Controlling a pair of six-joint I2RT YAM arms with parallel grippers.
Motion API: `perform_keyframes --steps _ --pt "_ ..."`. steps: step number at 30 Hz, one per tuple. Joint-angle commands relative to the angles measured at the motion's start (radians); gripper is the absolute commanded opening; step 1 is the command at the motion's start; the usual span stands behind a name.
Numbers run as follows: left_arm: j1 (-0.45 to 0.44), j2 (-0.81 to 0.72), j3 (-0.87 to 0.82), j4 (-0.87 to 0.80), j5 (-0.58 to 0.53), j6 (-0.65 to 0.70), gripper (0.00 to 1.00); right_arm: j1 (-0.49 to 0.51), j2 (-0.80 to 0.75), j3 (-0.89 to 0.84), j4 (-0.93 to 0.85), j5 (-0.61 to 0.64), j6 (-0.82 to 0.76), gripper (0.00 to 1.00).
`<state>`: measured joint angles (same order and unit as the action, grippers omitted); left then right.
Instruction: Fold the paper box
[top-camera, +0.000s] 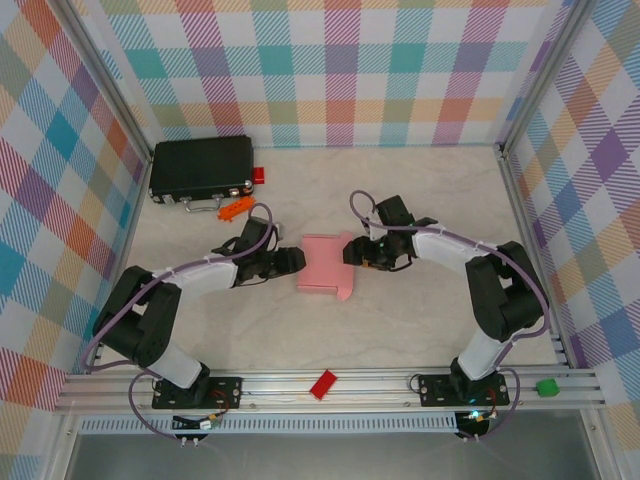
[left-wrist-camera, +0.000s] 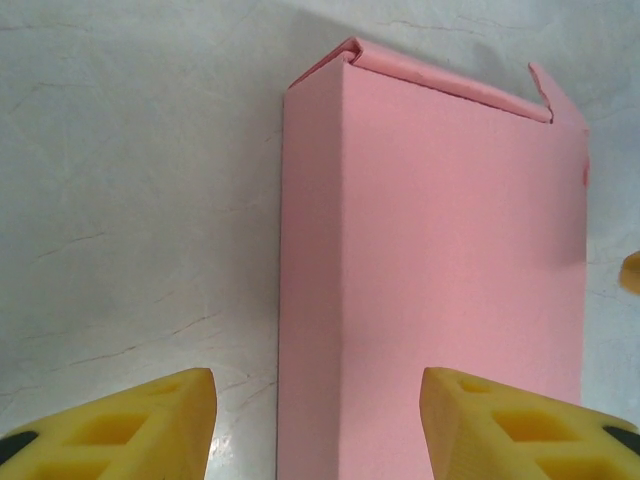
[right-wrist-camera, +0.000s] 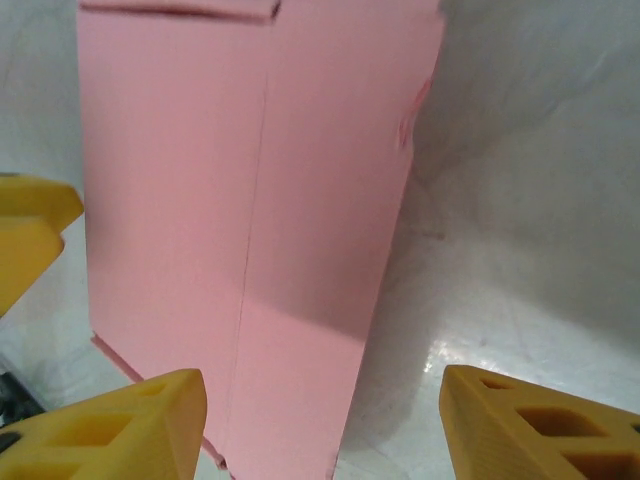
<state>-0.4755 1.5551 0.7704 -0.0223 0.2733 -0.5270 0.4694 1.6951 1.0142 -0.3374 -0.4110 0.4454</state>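
The paper box (top-camera: 325, 265) is pale pink and lies flat at the middle of the table, folded into a low rectangular shape. Its far end flap (left-wrist-camera: 450, 85) is creased down, with a small tab sticking up at one corner. My left gripper (top-camera: 291, 262) is at the box's left side, open; in the left wrist view its yellow fingers (left-wrist-camera: 130, 420) straddle the box's long edge (left-wrist-camera: 310, 300) without pressing it. At the box's right side my right gripper (top-camera: 354, 251) is open, its fingers (right-wrist-camera: 540, 420) spread across the box's edge (right-wrist-camera: 390, 300) and bare table.
A black case (top-camera: 201, 167) lies at the back left with a small red block (top-camera: 258, 175) beside it and an orange piece (top-camera: 232, 208) in front. A red block (top-camera: 323, 384) and a green piece (top-camera: 546, 387) sit on the front rail. Plaid walls enclose the table.
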Motion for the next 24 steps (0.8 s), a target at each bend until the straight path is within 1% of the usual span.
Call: perform_keyframes --steps 1,6,9,13,15,19,22,24 --pt "-0.002 0.024 0.035 0.024 0.035 0.014 0.55 -0.004 0.004 -0.02 0.119 -0.108 0.051 0.64" --pt "-0.002 0.044 0.035 0.031 0.05 0.014 0.53 -0.005 0.031 -0.038 0.197 -0.167 0.08 0.64" --pt "-0.002 0.048 0.033 0.035 0.051 0.013 0.51 -0.003 0.056 -0.039 0.225 -0.19 0.098 0.62" --pt "-0.002 0.049 0.029 0.043 0.051 0.009 0.49 -0.003 0.075 -0.042 0.247 -0.169 0.124 0.62" --pt "-0.002 0.051 0.027 0.044 0.049 0.007 0.46 -0.003 0.075 -0.044 0.245 -0.143 0.133 0.62" --pt "-0.002 0.054 0.027 0.039 0.044 0.006 0.44 -0.003 0.058 -0.059 0.242 -0.088 0.142 0.63" --pt "-0.001 0.054 0.026 0.041 0.042 0.006 0.42 -0.003 0.068 -0.064 0.276 -0.138 0.138 0.62" --pt "-0.002 0.057 0.025 0.041 0.039 0.005 0.4 -0.003 0.092 -0.054 0.294 -0.193 0.136 0.59"
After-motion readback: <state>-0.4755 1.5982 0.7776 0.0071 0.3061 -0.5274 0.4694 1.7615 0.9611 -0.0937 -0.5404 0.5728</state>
